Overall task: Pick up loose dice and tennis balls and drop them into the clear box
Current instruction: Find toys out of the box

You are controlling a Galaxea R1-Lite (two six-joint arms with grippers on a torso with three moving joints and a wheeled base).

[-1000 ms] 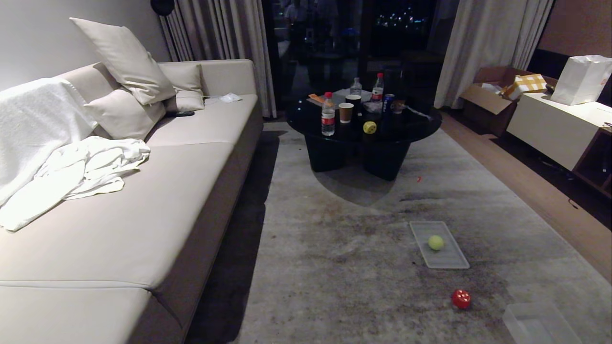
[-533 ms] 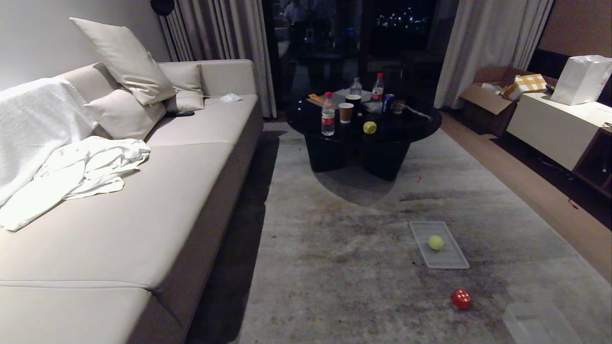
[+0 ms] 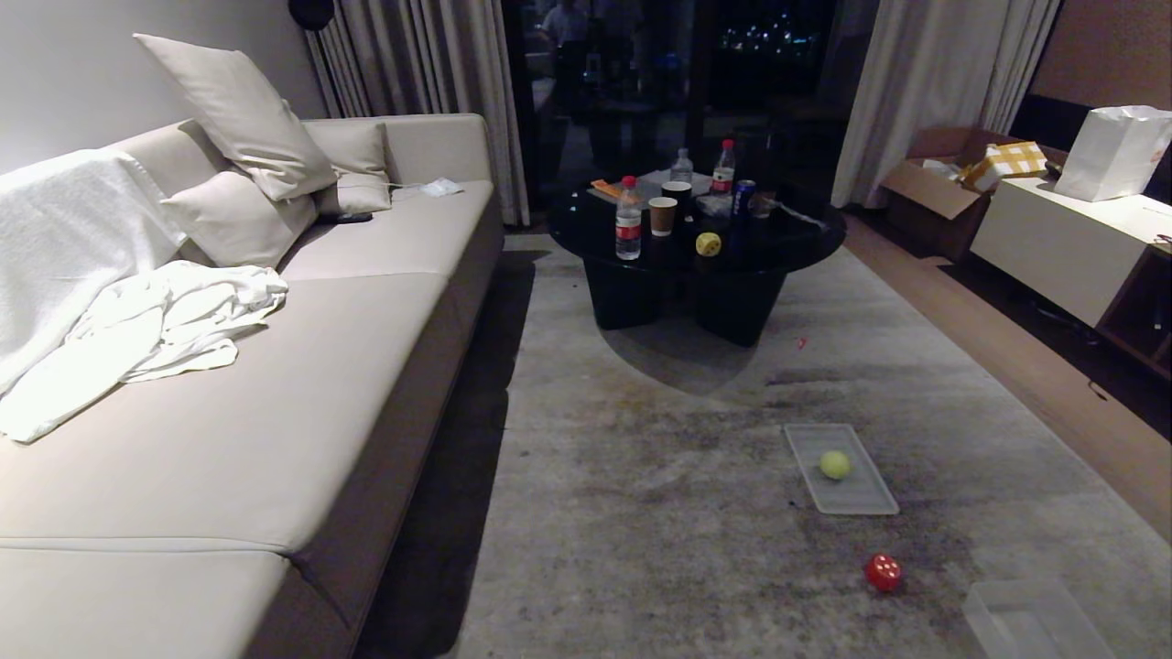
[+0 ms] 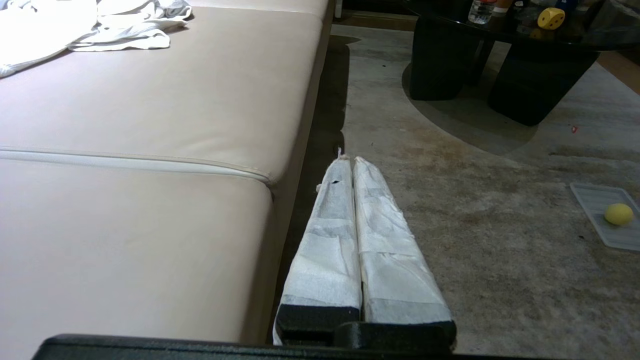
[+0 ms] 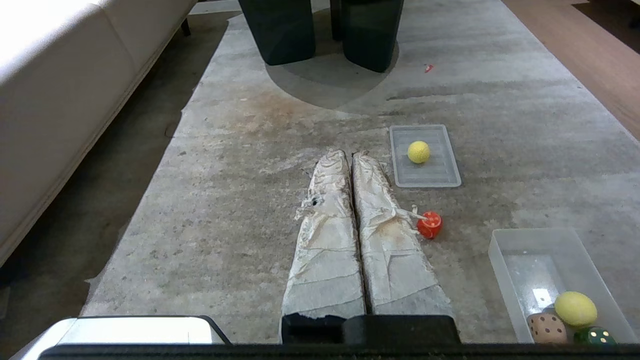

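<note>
Red die point(image 5: 430, 224) sits just right of the right gripper point(image 5: 346, 155), nearer than left gripper point(image 4: 348, 161); both fingers closed, apparently empty.

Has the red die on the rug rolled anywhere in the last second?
No. The red die sits at the same spot, just nearer than the flat lid holding the tennis ball.

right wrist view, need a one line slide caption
Shut right gripper above rug; red die loose, tennis ball on lid, clear box partly filled.
</note>
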